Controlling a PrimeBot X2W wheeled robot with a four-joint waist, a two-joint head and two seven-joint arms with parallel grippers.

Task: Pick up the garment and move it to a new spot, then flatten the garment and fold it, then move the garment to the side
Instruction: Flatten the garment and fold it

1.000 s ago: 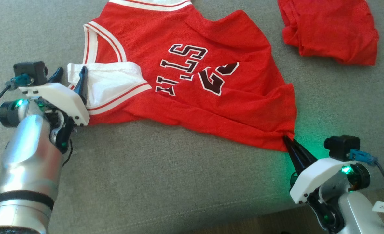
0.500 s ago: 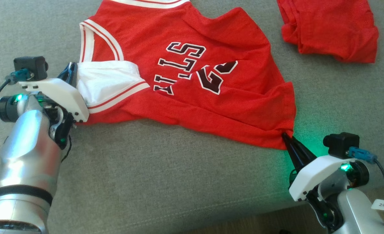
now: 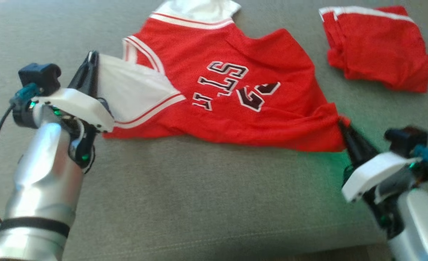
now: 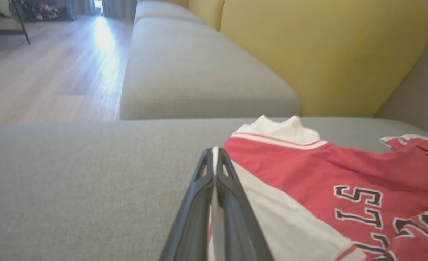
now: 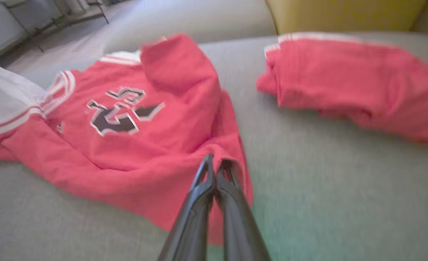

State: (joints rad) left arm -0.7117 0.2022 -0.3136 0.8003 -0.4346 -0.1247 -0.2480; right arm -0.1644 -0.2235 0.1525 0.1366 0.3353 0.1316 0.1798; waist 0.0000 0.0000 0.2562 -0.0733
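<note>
The garment (image 3: 235, 105) is a red basketball jersey with white trim and dark lettering, spread on a grey sofa cushion (image 3: 199, 203). My left gripper (image 3: 91, 57) is shut on the white turned-over flap at the jersey's left edge; the left wrist view shows that white cloth (image 4: 272, 214) pinched between the closed fingers of the left gripper (image 4: 214, 150). My right gripper (image 3: 341, 123) is shut on the jersey's red lower right corner, which in the right wrist view bunches (image 5: 214, 152) around the tips of the right gripper (image 5: 215, 159).
A second red garment with a white band (image 3: 377, 61) lies folded at the back right of the cushion. Yellow back cushions (image 4: 308, 50) rise behind the seat, and a further grey cushion (image 4: 199, 79) runs alongside a wooden floor (image 4: 40, 79).
My left gripper has shut on the white flap. Both grippers have lifted their corners of the jersey. The head camera has also shifted.
</note>
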